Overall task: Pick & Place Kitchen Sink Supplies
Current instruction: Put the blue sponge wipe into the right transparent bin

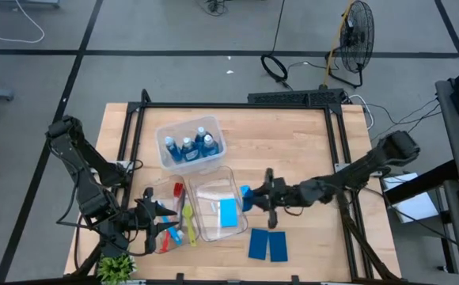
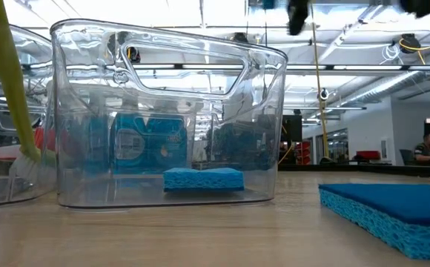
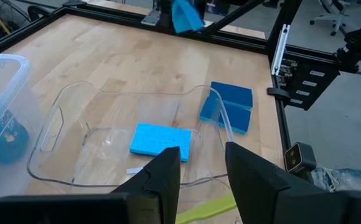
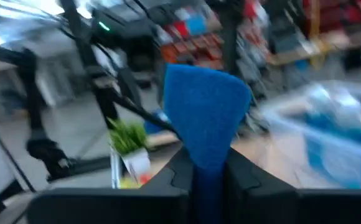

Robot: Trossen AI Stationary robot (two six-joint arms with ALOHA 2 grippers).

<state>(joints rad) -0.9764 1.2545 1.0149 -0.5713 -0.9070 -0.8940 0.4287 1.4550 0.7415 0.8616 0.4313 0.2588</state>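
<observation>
The right claw (image 1: 255, 196) is closed on a blue sponge (image 4: 204, 114) and holds it above the desk (image 1: 293, 131), just to the right of the near clear bin (image 1: 231, 178). In the right wrist view the sponge stands up between the two dark fingers, pinched at its lower end.

Inside this near bin lies one light blue sponge (image 1: 228, 212), flat on the bottom. Two darker blue sponges (image 1: 267, 245) lie side by side on the desk, touching, near the front edge and to the right of the bin.

The far clear bin (image 1: 165, 134) holds several small bottles (image 1: 188, 147) with blue liquid and pale caps.

The left claw (image 1: 160, 209) is at the left side of the near bin, well above the desk, with its fingers (image 3: 165, 174) parted and nothing between them. Beside it lie the brushes: a red brush (image 1: 177, 190), a yellow-green brush (image 1: 190, 225) and a blue brush (image 1: 174, 234). A small potted plant (image 1: 116, 267) stands at the near left corner.
</observation>
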